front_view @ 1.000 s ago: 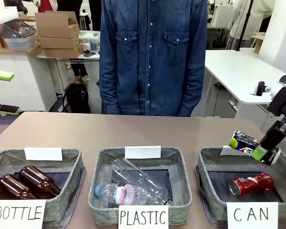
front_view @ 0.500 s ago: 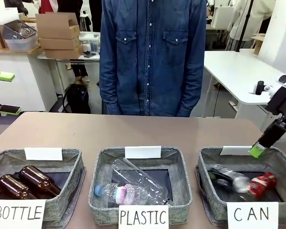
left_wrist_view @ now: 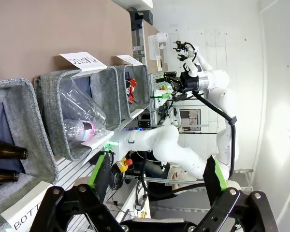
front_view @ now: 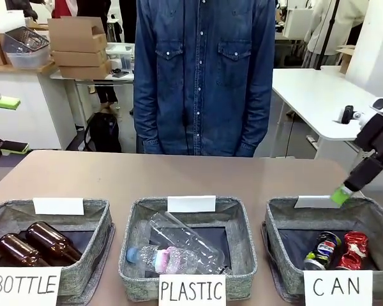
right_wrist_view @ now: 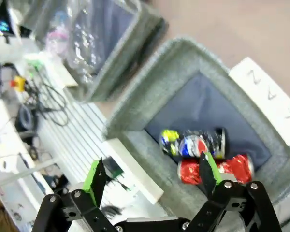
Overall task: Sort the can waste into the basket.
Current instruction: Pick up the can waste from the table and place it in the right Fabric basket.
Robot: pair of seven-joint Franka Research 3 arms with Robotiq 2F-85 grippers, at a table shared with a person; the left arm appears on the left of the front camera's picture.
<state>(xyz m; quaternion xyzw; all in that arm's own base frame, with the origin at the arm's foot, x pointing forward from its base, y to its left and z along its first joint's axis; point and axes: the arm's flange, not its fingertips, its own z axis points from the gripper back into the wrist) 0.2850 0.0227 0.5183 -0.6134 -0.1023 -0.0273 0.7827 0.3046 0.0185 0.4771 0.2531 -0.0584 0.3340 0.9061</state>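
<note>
The grey CAN basket (front_view: 277, 268) stands at the table's front right. Inside it lie a dark blue can (front_view: 322, 250) and, touching it on the right, a red can (front_view: 353, 250). My right gripper (front_view: 341, 194) hovers above the basket's far right corner, open and holding nothing. From the right wrist, the blue can (right_wrist_view: 193, 143) and red can (right_wrist_view: 217, 169) lie side by side on the basket's dark base, inside its grey wall (right_wrist_view: 145, 92), below my open right gripper (right_wrist_view: 152, 174). My left gripper (left_wrist_view: 154, 174) is open and holds nothing, well off to the side of the baskets.
A PLASTIC basket (front_view: 137, 280) with clear bottles stands in the middle, and a BOTTLE basket (front_view: 83, 280) with brown bottles at the left. A person in a denim shirt (front_view: 204, 76) stands at the far edge. Bare tabletop (front_view: 179, 172) lies behind the baskets.
My right gripper opened and let go of the dark blue can. The can dropped into the CAN basket and settled beside the red can, which shifted right. The gripper rose slightly.
</note>
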